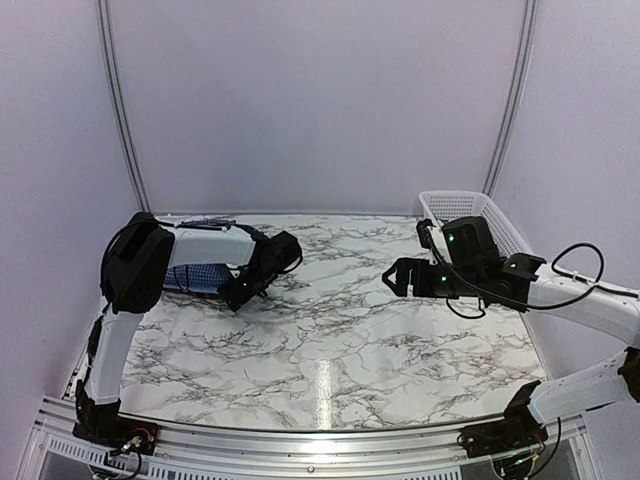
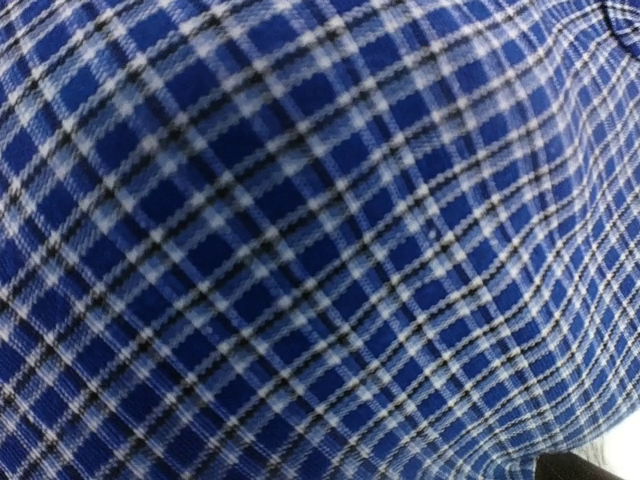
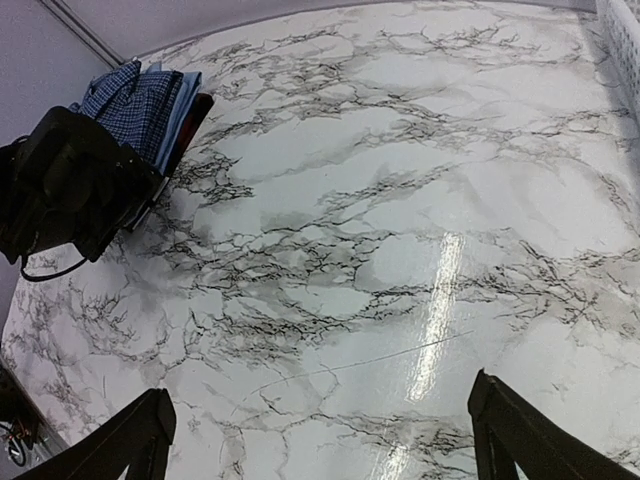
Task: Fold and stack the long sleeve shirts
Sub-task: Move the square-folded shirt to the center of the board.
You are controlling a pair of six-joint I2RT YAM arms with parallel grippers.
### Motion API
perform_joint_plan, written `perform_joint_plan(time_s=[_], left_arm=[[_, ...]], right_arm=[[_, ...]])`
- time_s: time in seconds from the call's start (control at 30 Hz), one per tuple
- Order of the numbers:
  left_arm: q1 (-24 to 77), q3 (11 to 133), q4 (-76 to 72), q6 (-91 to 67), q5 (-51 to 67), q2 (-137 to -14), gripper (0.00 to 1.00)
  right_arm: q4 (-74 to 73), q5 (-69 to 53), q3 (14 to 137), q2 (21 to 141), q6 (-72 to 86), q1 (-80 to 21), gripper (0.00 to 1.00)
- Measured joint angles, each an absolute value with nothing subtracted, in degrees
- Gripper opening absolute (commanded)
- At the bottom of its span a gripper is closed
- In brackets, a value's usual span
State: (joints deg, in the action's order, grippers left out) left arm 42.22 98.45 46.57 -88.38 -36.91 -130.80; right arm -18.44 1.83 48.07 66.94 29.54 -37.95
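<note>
A: How do the right gripper's [image 1: 393,277] fingers [image 3: 515,435] stand?
B: Spread wide above the marble table [image 3: 380,200]. The left gripper [image 1: 242,288] is right down against the stack of shirts [image 1: 195,272], and its fingers are spread wide too.
A: And the stack?
B: It's in the upper left of the right wrist view. The navy checked shirt [image 3: 135,100] is on top and the light blue shirt [image 3: 178,110] is under it. A white basket [image 1: 470,212] is at the far right, with pale walls around.

A white marble-patterned counter [image 1: 330,330] with dark grey veins fills the scene. Plain pale lilac walls [image 1: 320,100] close it in along the far edge and both sides. Thin metal strips [image 1: 118,100] rise from the two far corners. A white lattice basket [image 1: 500,222] stands at the far right corner. A streak of reflected light [image 1: 323,385] lies towards the near edge, where a metal rail [image 1: 300,432] runs.
</note>
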Motion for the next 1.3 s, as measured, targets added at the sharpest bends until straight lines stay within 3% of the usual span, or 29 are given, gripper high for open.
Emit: perform_joint_plan(time_s=[0.53,1.3], left_arm=[[28.0,104.7,44.0,-69.8,-30.0,-133.8,0.99],[23.7,115.5,38.8,-63.6,-22.7,-139.2,0.99]], right_arm=[[-13.3,1.8,50.5,75.9,32.0,-38.0,0.98],[-12.5,1.5,52.8,79.4,33.0,-38.0,0.99]])
